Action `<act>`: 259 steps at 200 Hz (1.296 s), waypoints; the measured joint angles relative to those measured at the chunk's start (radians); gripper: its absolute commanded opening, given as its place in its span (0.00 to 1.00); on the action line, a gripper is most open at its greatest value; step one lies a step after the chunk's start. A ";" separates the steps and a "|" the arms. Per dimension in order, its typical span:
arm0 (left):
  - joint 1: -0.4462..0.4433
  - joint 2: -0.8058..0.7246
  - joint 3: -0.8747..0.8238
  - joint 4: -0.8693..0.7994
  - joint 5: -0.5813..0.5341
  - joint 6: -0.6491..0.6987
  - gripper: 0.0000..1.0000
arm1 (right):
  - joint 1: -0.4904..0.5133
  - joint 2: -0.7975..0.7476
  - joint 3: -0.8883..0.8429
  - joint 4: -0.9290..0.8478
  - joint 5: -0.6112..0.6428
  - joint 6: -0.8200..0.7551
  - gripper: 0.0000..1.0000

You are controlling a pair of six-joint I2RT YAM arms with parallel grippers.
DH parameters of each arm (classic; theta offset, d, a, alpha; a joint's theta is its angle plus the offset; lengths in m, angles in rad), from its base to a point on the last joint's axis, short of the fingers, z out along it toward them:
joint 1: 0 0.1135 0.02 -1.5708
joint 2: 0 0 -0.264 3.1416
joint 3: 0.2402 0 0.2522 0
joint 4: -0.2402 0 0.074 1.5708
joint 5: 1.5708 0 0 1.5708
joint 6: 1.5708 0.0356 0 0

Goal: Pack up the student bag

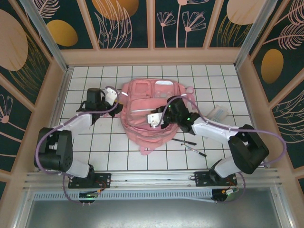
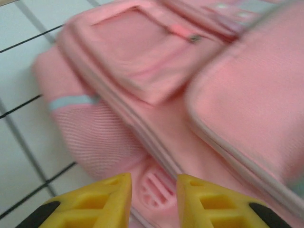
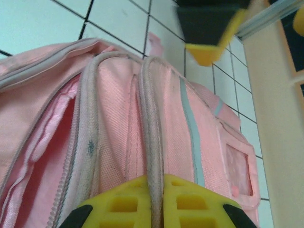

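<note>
The student bag [image 1: 145, 107], a soft pink backpack, lies flat in the middle of the tiled table. My right gripper [image 1: 155, 119] sits over the bag's middle. In the right wrist view its yellow fingers [image 3: 128, 202] are shut on a grey-white piped seam of the student bag [image 3: 114, 109], beside an open zipper showing the pink lining. My left gripper [image 1: 115, 97] is at the bag's upper left edge. In the left wrist view the left gripper [image 2: 154, 185] is open, its jaws apart over a small pink ribbed tab [image 2: 156, 187] on the student bag [image 2: 142, 66], not pinching it.
Two dark pens [image 1: 184, 141] [image 1: 195, 150] lie on the tiles right of the bag's lower end. A small pale object [image 1: 219, 112] rests further right. Wooden walls [image 1: 247, 90] ring the table. Open tiles lie in front of the bag.
</note>
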 measured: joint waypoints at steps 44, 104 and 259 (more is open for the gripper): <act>-0.066 -0.215 -0.155 0.003 0.130 0.069 0.32 | -0.127 -0.009 0.026 -0.014 -0.121 0.081 0.00; -0.108 -0.150 -0.191 -0.029 0.135 0.272 0.31 | -0.133 -0.009 0.027 -0.015 -0.135 0.107 0.00; -0.116 0.113 0.053 -0.267 0.208 0.551 0.23 | -0.098 -0.010 0.047 -0.079 -0.137 0.087 0.00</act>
